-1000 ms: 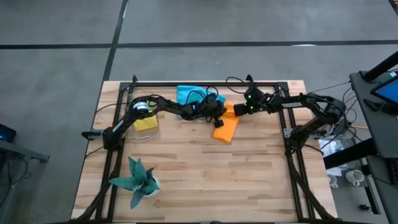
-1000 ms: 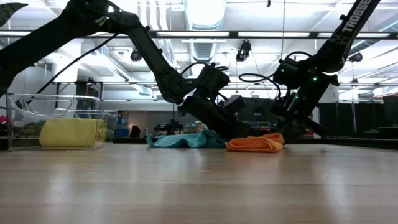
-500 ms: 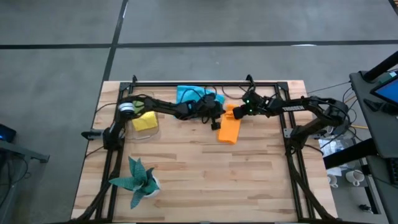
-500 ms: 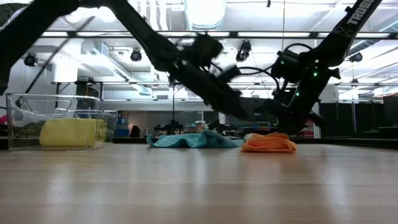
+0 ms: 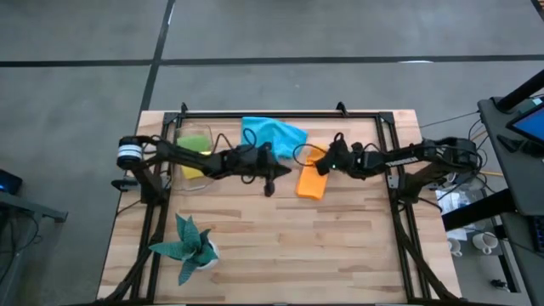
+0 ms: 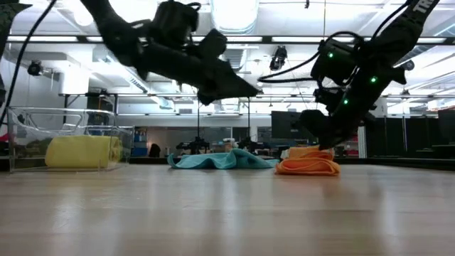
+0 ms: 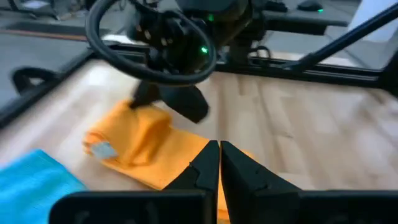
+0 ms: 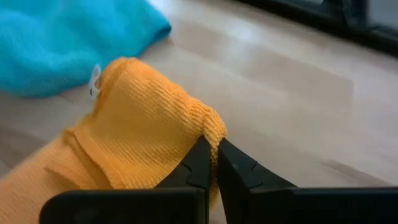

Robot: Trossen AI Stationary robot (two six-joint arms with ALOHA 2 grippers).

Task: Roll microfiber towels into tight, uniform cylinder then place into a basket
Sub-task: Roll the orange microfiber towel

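While pinched by right gripper (image 8: 210, 163) at one edge only, orange towel (image 5: 311, 181) lay mid-table beside blue towel (image 5: 270, 132). Left gripper (image 7: 219, 163) clenched, empty, raised. Grip apparently thin: could slip, unfolding the roll.

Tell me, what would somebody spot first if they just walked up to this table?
Probably the bright orange towel near the middle of the table, with the right end effector pinching its far end. Just behind it lies the blue towel, crumpled near the back edge. The left end effector hangs shut above the wood beside the orange one.
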